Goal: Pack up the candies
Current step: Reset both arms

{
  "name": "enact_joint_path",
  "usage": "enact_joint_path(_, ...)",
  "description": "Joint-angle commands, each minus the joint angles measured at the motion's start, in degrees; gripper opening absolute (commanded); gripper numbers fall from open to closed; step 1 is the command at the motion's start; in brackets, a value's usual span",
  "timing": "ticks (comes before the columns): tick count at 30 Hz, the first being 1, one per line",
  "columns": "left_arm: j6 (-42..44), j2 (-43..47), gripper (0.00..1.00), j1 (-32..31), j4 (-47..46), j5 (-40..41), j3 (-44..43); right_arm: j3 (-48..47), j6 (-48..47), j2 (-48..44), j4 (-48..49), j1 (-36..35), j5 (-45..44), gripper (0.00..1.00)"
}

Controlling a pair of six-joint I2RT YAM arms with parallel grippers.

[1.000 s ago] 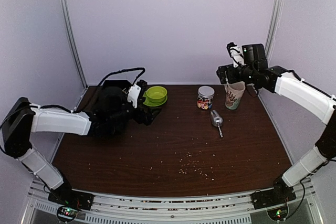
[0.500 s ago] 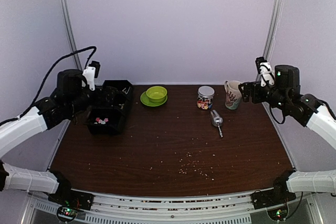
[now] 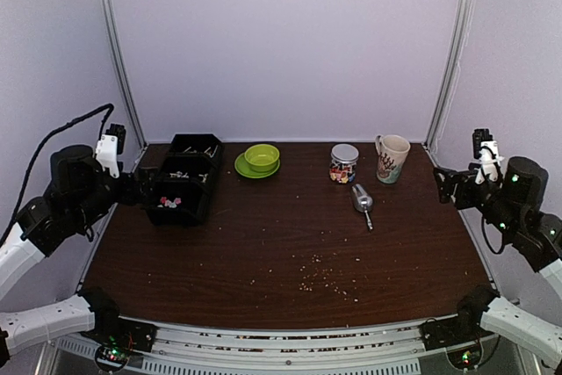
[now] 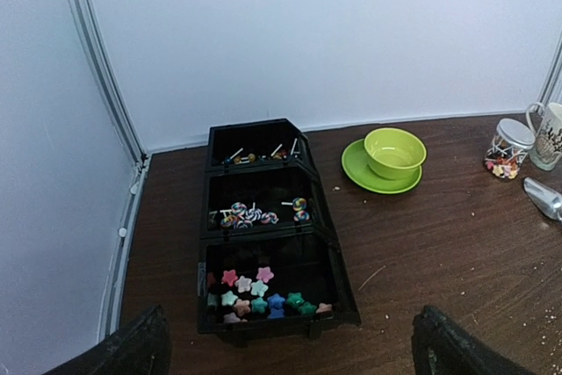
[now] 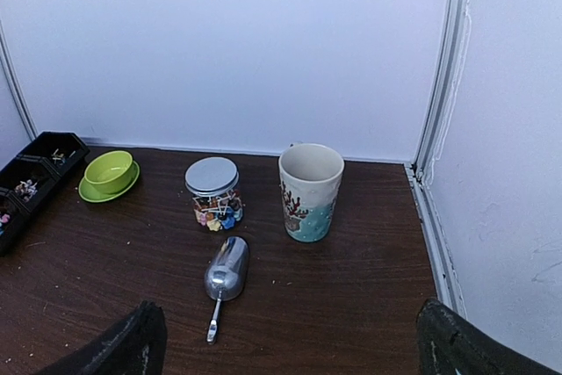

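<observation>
- Left gripper [image 4: 290, 350] spread, empty, at 9 o'clock of table [image 3: 290, 243].
- Right gripper [image 5: 290, 344] spread, empty, at 3 o'clock.
- Candies [image 4: 255, 292] in black tray [image 4: 344, 300], 10 o'clock; more in lidded jar [image 5: 212, 177].

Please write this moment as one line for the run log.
left claw open, empty | right claw open, empty | candies in black tray | jar lidded | scoop on table

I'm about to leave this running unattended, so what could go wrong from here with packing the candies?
The jar of candies has its lid on and stands near the mug; a reach by the open right gripper could knock either over. The metal scoop lies flat with a thin handle, so a grasp may slip. Crumbs lie scattered mid-table; further scooping may scatter more.
</observation>
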State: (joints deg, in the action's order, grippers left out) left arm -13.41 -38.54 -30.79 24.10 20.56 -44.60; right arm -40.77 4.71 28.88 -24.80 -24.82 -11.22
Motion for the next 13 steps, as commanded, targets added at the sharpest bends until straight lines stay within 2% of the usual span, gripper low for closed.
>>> enact_joint_path(1,1.2,4.6,0.98,0.4,1.0,-0.1,4.3,2.2,0.5,-6.7,-0.1,0.1,-1.1,1.00)
enact_joint_path(6,2.3,9.2,0.98,0.4,2.0,0.9,7.9,4.9,0.6,-11.3,1.1,0.1,-2.6,0.99)
enact_joint_path(13,1.9,10.0,0.98,0.4,2.9,2.9,8.2,4.8,1.2,-10.7,0.1,0.1,-4.6,1.00)
